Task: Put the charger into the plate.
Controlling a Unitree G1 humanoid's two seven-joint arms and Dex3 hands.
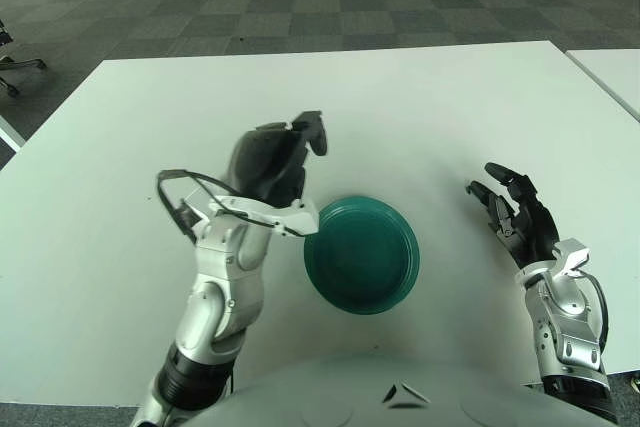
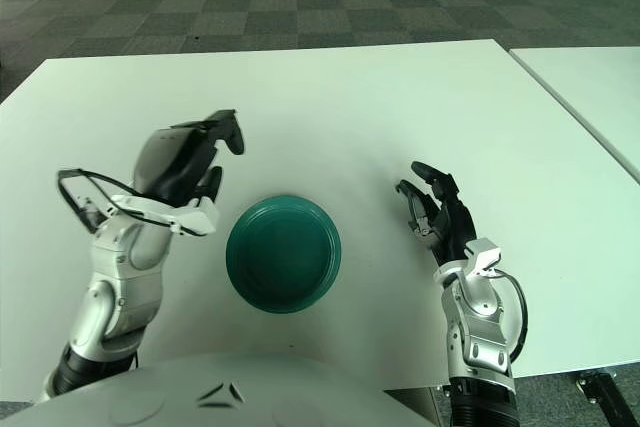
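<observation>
A round dark-green plate [image 1: 362,253] lies on the white table in front of me, and nothing shows inside it. My left hand [image 1: 276,159] hovers just beyond the plate's upper-left rim, seen from its back, with its dark fingers [image 1: 314,132] nearly closed and nothing visible in them. No charger shows in either view; the table under the left hand is hidden. My right hand [image 1: 508,205] shows to the right of the plate, apart from it, fingers spread and holding nothing.
The white table [image 1: 430,107] stretches far beyond the plate, with its left edge near a chair base [image 1: 18,69]. A second white table [image 1: 615,72] stands at the right across a narrow gap. Checkered carpet lies behind.
</observation>
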